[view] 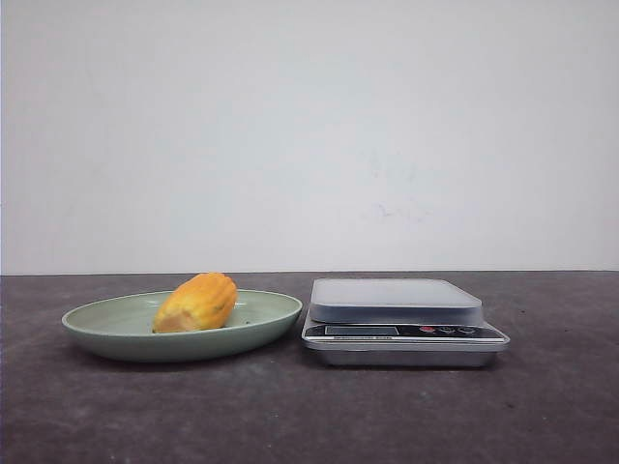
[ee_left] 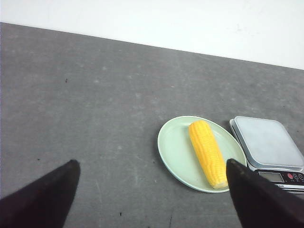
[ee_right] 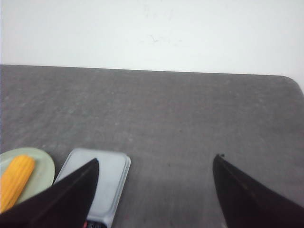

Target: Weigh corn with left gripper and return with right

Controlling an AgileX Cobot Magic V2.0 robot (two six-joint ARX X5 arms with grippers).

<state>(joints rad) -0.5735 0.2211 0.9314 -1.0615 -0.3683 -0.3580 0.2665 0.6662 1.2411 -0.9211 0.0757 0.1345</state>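
Note:
The yellow-orange corn [view: 197,302] lies on a pale green plate [view: 106,324] at the left of the table. It also shows in the left wrist view [ee_left: 207,152] and at the edge of the right wrist view [ee_right: 14,183]. A silver kitchen scale [view: 397,300] stands just right of the plate, its platform bare; it shows in the wrist views too [ee_left: 268,142] [ee_right: 111,178]. My left gripper [ee_left: 152,173] is open and empty, held high above the table short of the plate. My right gripper [ee_right: 154,166] is open and empty, above the table beside the scale. Neither gripper shows in the front view.
The dark grey table [view: 309,416] ends at a white wall [view: 309,135] behind. In the right wrist view the table's far right corner [ee_right: 289,80] is rounded.

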